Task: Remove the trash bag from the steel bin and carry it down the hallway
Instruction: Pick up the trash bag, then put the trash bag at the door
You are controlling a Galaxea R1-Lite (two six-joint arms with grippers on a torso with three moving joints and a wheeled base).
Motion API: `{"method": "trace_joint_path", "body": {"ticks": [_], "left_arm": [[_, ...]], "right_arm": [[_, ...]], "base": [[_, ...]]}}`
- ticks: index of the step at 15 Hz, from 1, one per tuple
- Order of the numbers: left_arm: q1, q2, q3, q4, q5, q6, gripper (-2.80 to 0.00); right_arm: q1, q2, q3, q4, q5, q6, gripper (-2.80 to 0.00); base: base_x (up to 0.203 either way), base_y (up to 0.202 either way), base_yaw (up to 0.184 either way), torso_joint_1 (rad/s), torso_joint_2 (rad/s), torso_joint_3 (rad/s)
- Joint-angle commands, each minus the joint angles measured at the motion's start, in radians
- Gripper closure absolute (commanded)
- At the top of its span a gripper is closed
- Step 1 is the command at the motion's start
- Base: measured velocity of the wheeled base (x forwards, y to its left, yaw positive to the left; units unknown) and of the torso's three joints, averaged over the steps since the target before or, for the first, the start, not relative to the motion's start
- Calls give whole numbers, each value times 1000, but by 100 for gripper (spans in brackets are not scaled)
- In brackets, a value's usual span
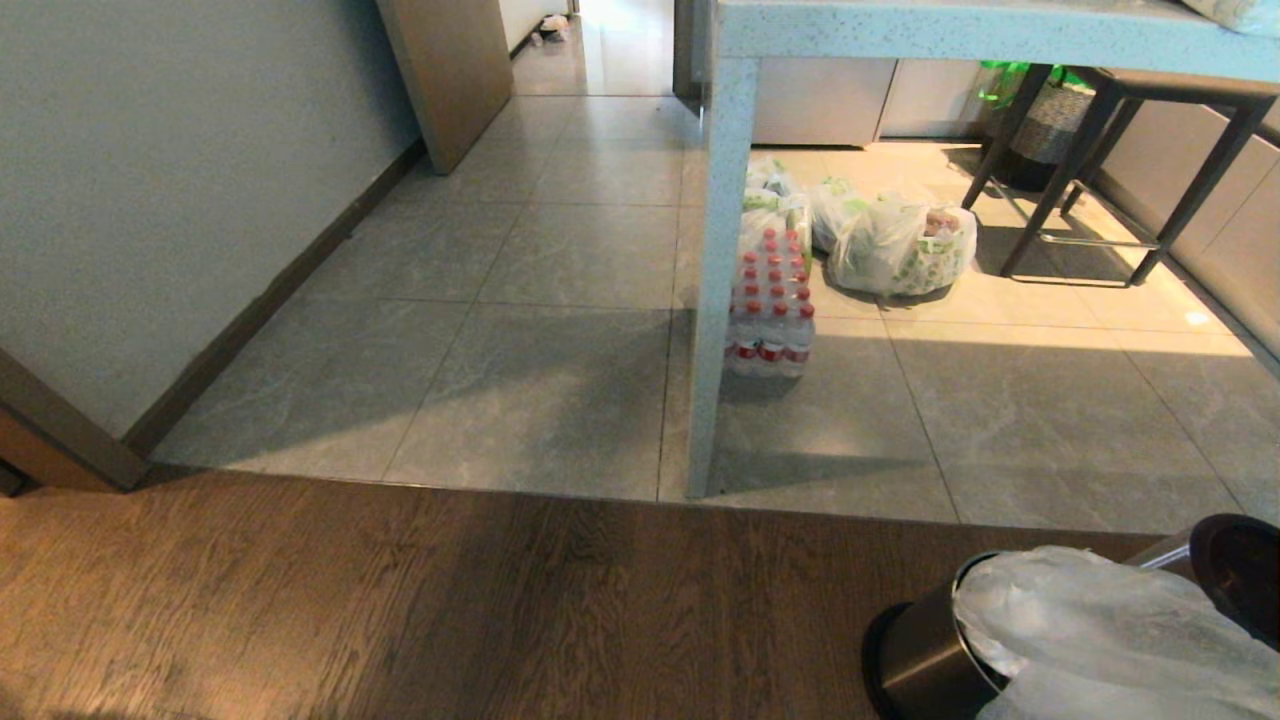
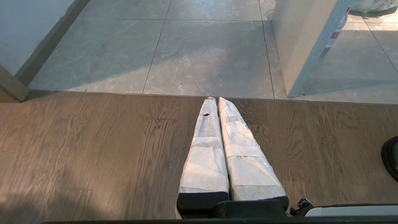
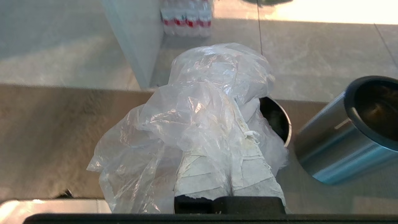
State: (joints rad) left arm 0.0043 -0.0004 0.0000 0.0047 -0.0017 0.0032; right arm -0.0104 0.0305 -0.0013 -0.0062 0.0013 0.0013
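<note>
We saw the trash bag [image 3: 199, 102] as thin, clear, crinkled plastic with a glossy sheen. The steel bin [image 1: 925, 665] looked like brushed metal, dark and softly reflective, and a second metal cylinder [image 3: 342, 140] beside it shone smooth and bluish. The near floor [image 1: 400, 600] was matt, grained wood; beyond it lay smooth grey tiles [image 1: 560, 380] with faint marbling. The left gripper [image 2: 216, 100] wore rough white cloth-like wrapping.

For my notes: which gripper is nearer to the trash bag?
Right. The right gripper is shut on the trash bag; the left gripper is over bare wooden floor, away from it.
</note>
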Motion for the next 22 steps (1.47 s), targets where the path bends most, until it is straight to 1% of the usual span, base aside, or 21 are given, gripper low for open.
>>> {"method": "trace_joint_path", "body": {"ticks": [1, 7, 9, 12, 13, 15, 17, 20, 22], "left_arm": [[0, 0, 2, 0, 0, 0, 0], [0, 0, 2, 0, 0, 0, 0], [0, 0, 2, 0, 0, 0, 0], [0, 0, 2, 0, 0, 0, 0], [0, 0, 2, 0, 0, 0, 0], [0, 0, 2, 0, 0, 0, 0], [0, 0, 2, 0, 0, 0, 0], [0, 0, 2, 0, 0, 0, 0], [0, 0, 2, 0, 0, 18, 0]], "right_arm": [[1, -32, 3, -3, 0, 5, 0], [1, -32, 4, -3, -2, 30, 0], [1, -31, 4, -5, -17, 67, 0], [1, -31, 3, -7, -18, 54, 0], [1, -31, 3, -2, -12, 35, 0], [1, -31, 3, -5, -17, 43, 0], [1, -31, 3, 1, -14, 27, 0], [1, -31, 3, 0, -16, 35, 0], [1, -31, 3, 0, -15, 37, 0]], "base": [[0, 0, 0, 0, 0, 0], [0, 0, 0, 0, 0, 0], [0, 0, 0, 0, 0, 0], [0, 0, 0, 0, 0, 0], [0, 0, 0, 0, 0, 0], [0, 0, 0, 0, 0, 0], [0, 0, 0, 0, 0, 0], [0, 0, 0, 0, 0, 0], [0, 0, 0, 0, 0, 0]]}}
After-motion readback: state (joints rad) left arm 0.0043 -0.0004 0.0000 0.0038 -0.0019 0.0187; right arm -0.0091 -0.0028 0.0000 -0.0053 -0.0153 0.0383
